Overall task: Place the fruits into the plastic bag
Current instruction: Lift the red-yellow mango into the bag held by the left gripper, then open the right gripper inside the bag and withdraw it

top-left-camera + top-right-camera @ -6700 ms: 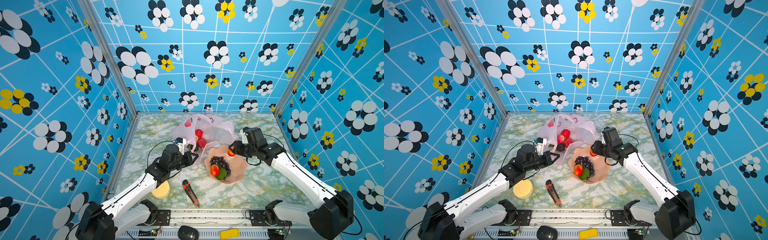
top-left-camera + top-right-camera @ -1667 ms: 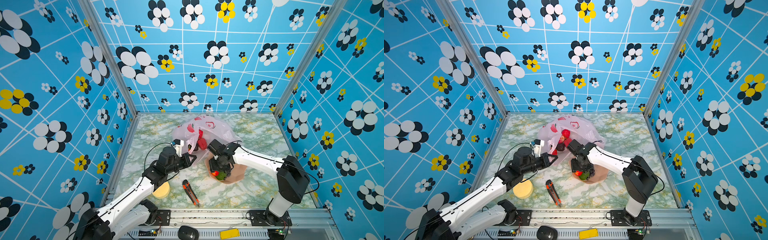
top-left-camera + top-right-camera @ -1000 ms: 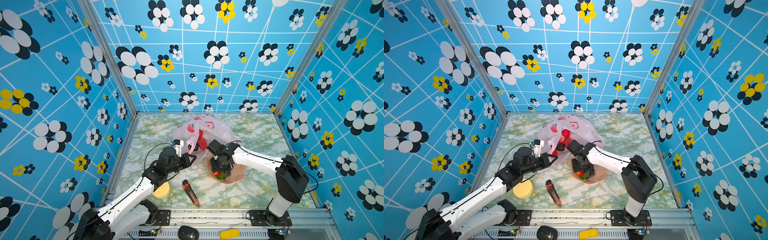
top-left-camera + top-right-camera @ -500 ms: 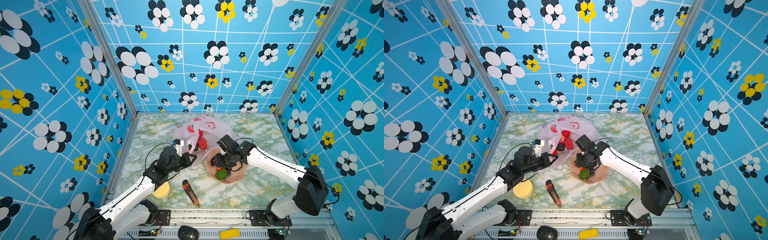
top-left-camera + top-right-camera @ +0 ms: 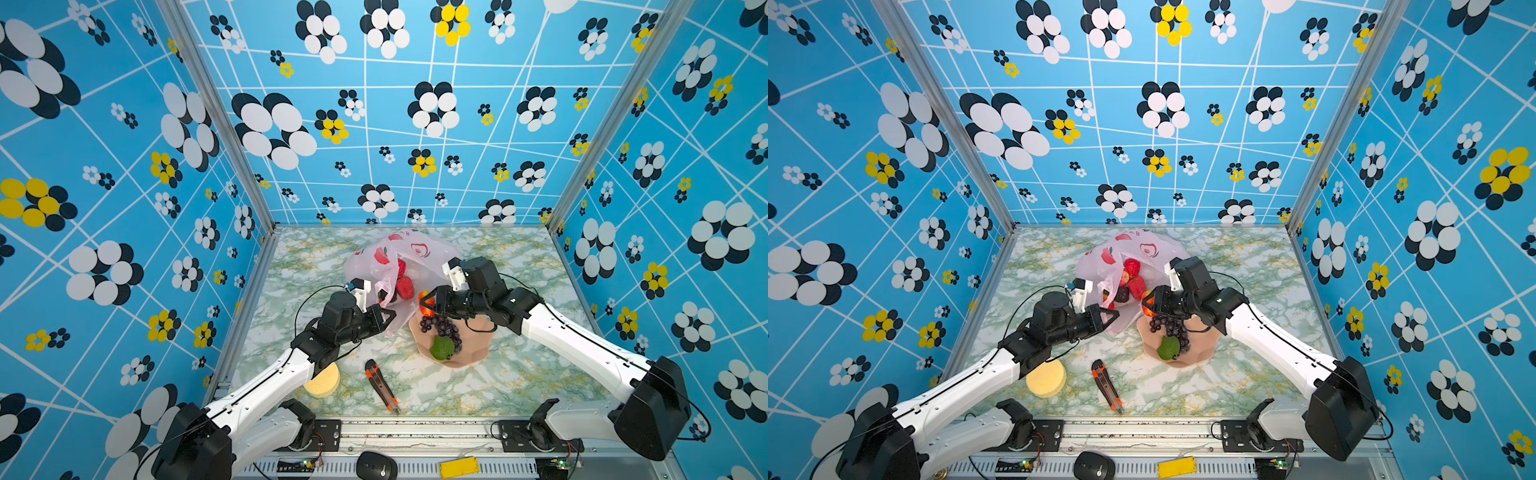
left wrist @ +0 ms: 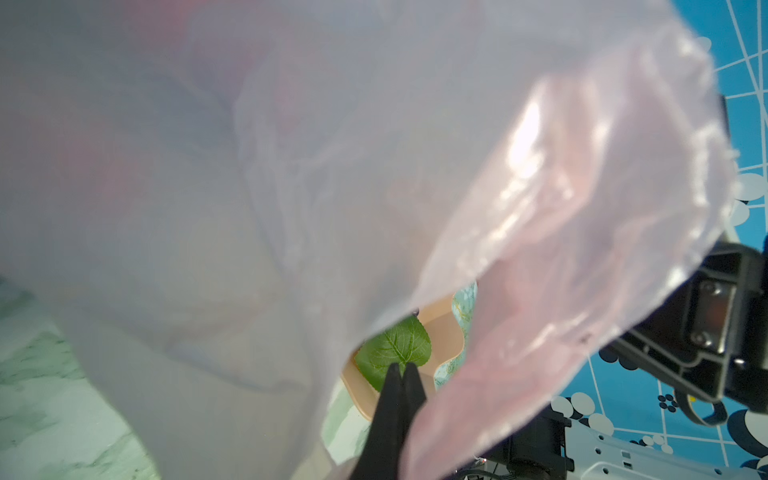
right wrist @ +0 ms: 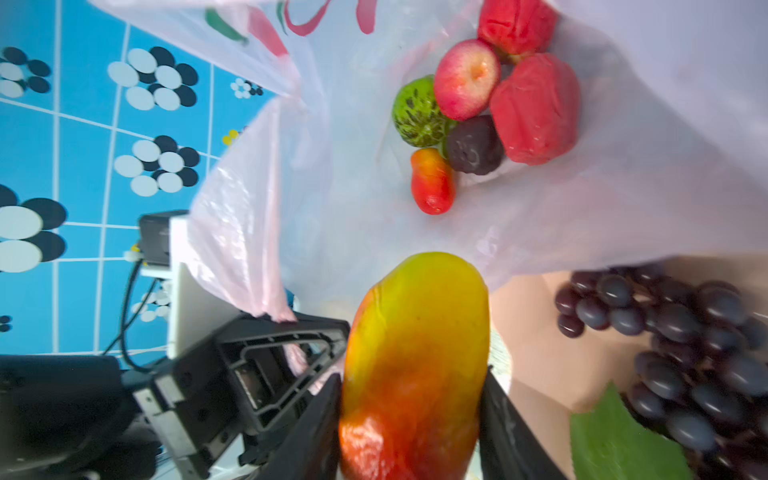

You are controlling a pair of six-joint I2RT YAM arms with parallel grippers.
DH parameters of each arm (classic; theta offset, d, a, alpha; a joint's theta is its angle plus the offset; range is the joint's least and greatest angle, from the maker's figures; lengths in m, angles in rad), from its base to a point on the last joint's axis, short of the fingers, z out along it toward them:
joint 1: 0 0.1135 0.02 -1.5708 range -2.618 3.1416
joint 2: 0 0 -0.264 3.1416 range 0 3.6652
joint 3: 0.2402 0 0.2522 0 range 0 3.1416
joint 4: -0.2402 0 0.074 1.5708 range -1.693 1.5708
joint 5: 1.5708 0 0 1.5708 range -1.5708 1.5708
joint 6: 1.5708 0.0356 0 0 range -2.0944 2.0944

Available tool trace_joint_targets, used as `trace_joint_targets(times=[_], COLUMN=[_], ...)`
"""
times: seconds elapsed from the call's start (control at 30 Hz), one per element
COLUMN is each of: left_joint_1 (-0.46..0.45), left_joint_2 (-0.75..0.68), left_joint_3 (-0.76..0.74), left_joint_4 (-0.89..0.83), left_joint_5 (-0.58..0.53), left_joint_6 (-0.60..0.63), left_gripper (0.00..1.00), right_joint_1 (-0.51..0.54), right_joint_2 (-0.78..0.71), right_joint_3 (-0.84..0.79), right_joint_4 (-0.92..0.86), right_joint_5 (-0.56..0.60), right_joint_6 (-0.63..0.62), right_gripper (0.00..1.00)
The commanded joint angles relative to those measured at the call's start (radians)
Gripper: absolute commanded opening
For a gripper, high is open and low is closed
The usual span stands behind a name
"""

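Right wrist view gives us what the top views barely show. The mango [image 7: 415,332], yellow shading to red, sits clamped between the jaws of the right gripper [image 7: 411,376], just outside the mouth of the plastic bag [image 7: 332,187]. Deep inside the bag we see a green spiky fruit [image 7: 417,112], two bumpy red fruits [image 7: 536,108], a pink-red round one, a dark purple one and a small red-orange one. The grapes [image 7: 685,332] lie in the bowl [image 7: 528,324] beside a green leaf [image 7: 611,440]. In both top views the left gripper [image 5: 392,318] holds up the bag's near edge. From the left wrist we see its fingers pressed together, with blurred film covering most of the picture.
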Motion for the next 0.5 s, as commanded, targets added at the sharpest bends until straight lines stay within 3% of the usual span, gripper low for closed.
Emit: trace_joint_targets(times=[0.0,0.23,0.47], left_joint_1=[0.001,0.000,0.002], left_joint_2=[-0.011,-0.039,-0.040], left_joint_3=[0.024,0.036,0.066], left_joint_4=[0.008,-0.024,-0.055], left_joint_5=[0.017,0.010,0.008], left_joint_6=[0.005,0.019,0.029], left_gripper=[0.00,0.00,0.00], right_joint_1=[-0.001,0.000,-0.025], right_joint_2=[0.120,0.398,0.599], right_joint_3=[0.108,0.368,0.642], right_joint_4=[0.075,0.040,0.084], right_joint_5=[-0.060,-0.017,-0.004], right_joint_6=[0.047,0.057,0.070], right_gripper=[0.49,0.54,0.72])
